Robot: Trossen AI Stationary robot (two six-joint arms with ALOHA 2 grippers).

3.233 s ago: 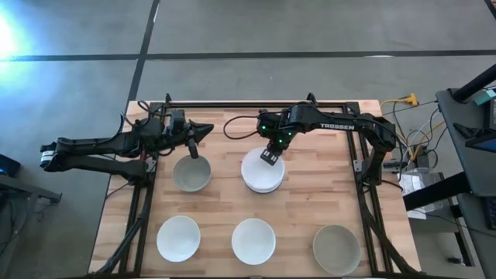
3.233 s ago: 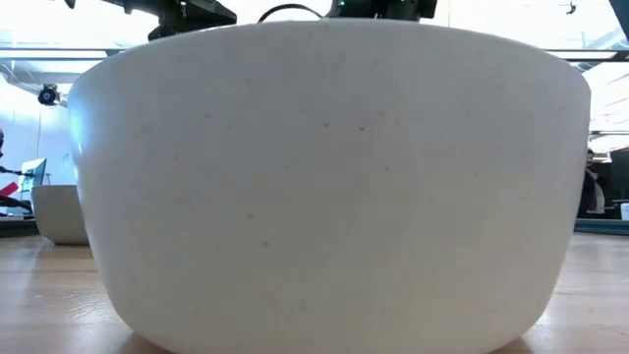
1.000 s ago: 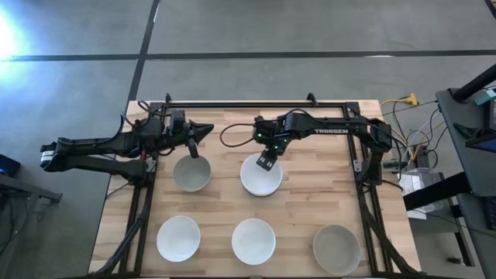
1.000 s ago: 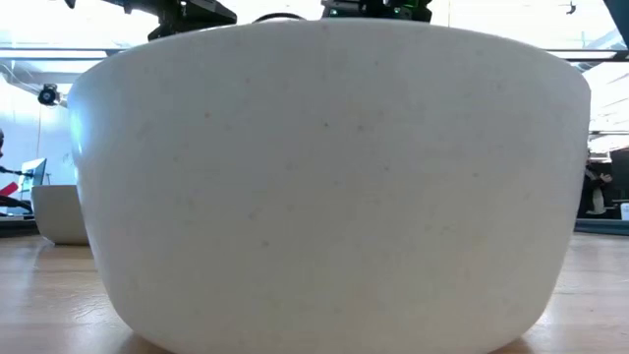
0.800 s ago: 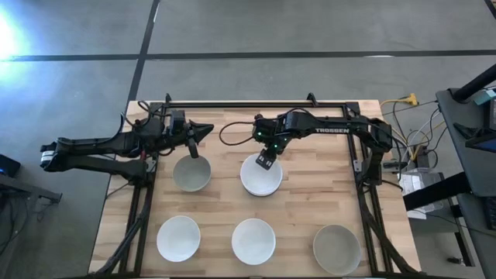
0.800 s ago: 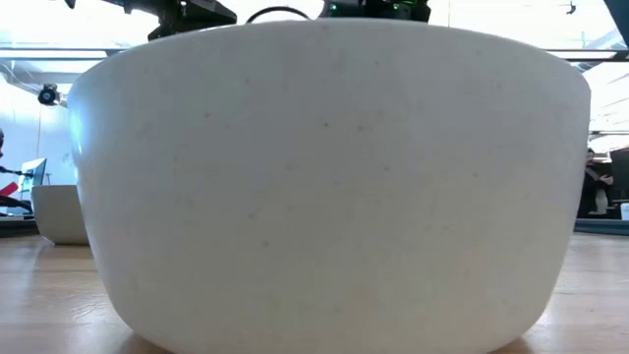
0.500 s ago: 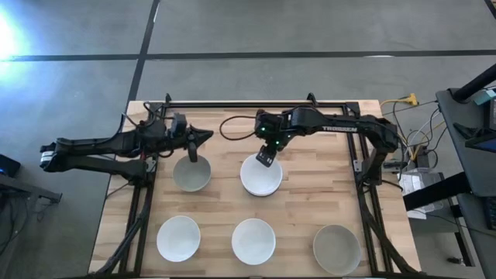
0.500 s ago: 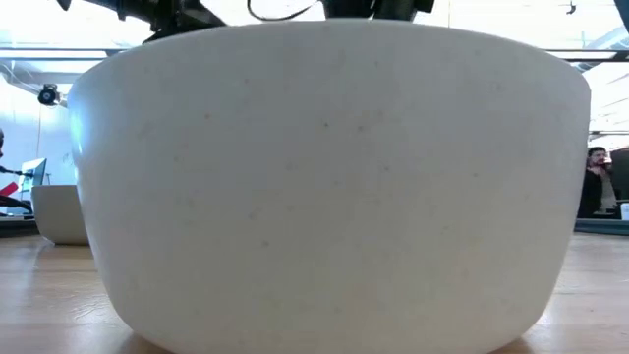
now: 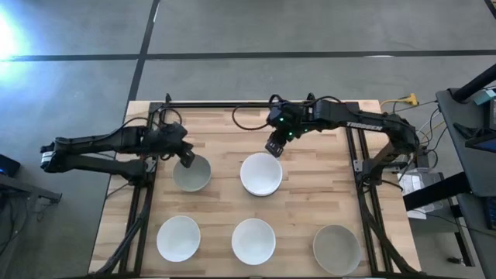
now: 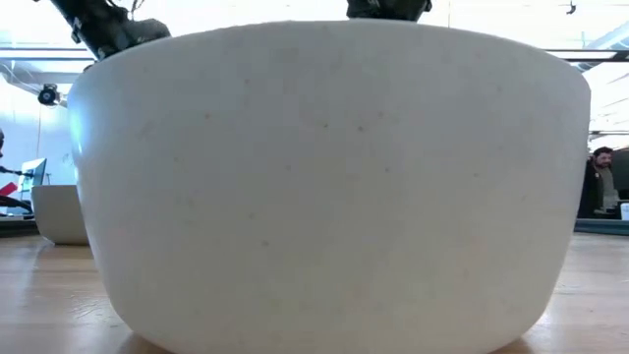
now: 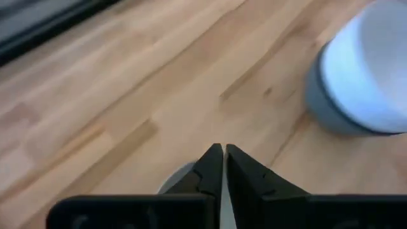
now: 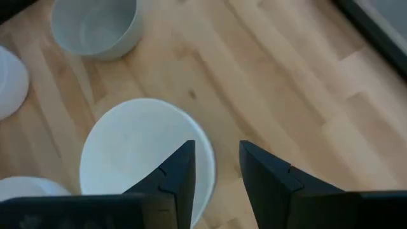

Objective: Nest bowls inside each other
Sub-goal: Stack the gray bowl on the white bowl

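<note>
High view: five bowls on table. My right gripper (image 9: 273, 147), fingers spread, empty, hangs above far rim of white centre stack (image 9: 261, 175). My left gripper (image 9: 186, 159) hangs above grey-beige bowl (image 9: 191, 173), closed and empty, I judge.

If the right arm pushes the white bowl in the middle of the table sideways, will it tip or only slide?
The white bowl would probably slide, not tip: it looks wide with a broad base. Its smooth surface may be slippery on the wooden table. It looks rigid, so a rim pinch by the open right end effector should hold.
</note>
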